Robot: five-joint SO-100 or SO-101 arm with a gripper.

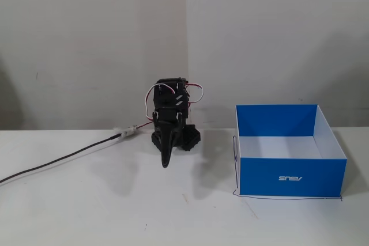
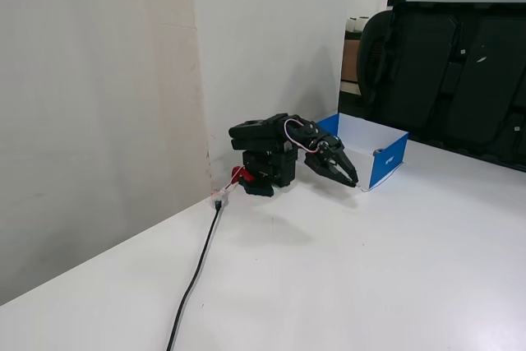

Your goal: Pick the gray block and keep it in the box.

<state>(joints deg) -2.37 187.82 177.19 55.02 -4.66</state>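
The blue box (image 1: 291,178) stands on the white table at the right, open on top with a white inside; it also shows in the other fixed view (image 2: 389,162) behind the arm. My black arm is folded low over its base. My gripper (image 1: 165,164) points forward, tilted slightly down, left of the box, with its jaws together and nothing in them; it also shows in the other fixed view (image 2: 353,182) just short of the box's corner. A bit of the gray block shows in the box, at its front wall, in the other fixed view; the rest of the box floor I can see is bare.
A black cable (image 1: 57,162) runs across the table from the left to the arm's base (image 1: 179,136). A wall stands close behind the arm. A thin dark line (image 1: 288,197) is drawn on the table around the box. Black chairs (image 2: 460,63) stand beyond the table.
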